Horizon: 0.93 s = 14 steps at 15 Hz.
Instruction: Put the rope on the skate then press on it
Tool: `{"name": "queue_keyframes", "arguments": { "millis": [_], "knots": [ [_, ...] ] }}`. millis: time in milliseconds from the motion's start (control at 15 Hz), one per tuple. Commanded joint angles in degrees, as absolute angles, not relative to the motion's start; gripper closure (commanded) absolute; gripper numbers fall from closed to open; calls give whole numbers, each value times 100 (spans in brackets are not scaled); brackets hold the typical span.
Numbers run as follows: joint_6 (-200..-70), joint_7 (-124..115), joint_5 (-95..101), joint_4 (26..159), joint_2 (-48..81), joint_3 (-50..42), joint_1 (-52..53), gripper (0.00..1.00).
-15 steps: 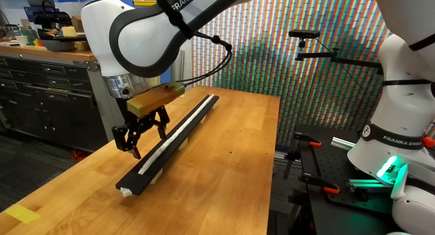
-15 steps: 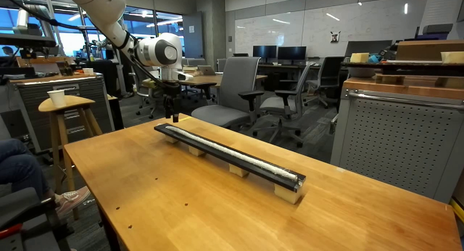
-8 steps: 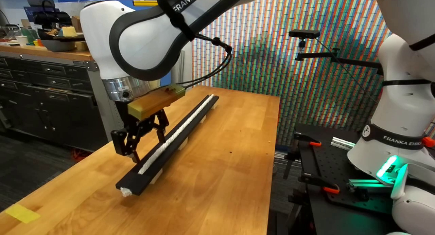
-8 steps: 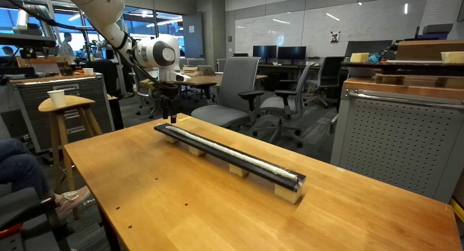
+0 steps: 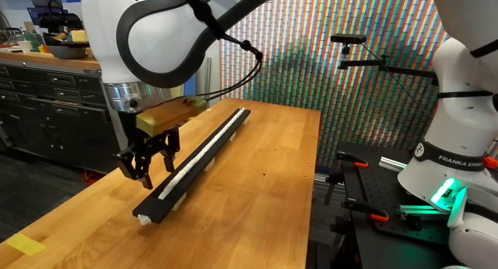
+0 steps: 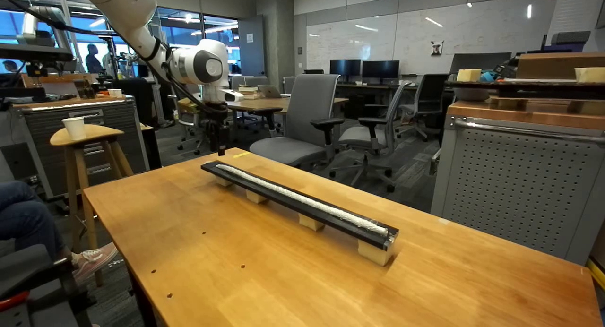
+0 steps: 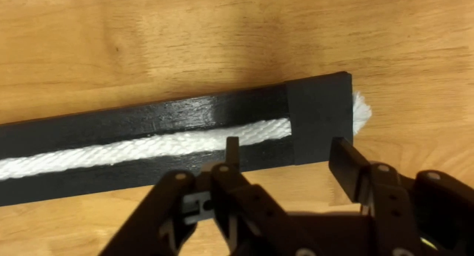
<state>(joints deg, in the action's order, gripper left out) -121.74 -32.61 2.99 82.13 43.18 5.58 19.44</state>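
1. White braided rope (image 7: 155, 147) lay lengthwise along the middle of the black rail (image 7: 177, 117); a frayed white tuft (image 7: 360, 113) protruded at one end.
2. The rail stood on pale blocks (image 6: 375, 253) on the wooden table (image 6: 283, 275).
3. The gripper (image 5: 158, 176) hung near that end, its jaws spread apart.

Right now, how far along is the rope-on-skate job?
Looks done: the rope lies lengthwise in the groove of the skate.
In hand: nothing; the gripper hangs open near the skate's end, seemingly clear of the rope.
Left: probably the pressing, since nothing visible pushes on the rope; whether any stretch is already pressed, I can't tell.
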Motion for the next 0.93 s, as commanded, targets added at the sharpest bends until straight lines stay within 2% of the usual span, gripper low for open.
{"name": "queue_keyframes", "arguments": {
  "millis": [0,200,333,867],
  "knots": [
    [-12183,-3078,54,7954,4454,558,1962,65],
    [-12190,-3091,12,7881,4525,533,1970,89],
    [-12226,-3135,38,7859,4573,492,1984,100],
    [-12351,-3117,38,7902,4777,389,1921,100]
  ]
}}
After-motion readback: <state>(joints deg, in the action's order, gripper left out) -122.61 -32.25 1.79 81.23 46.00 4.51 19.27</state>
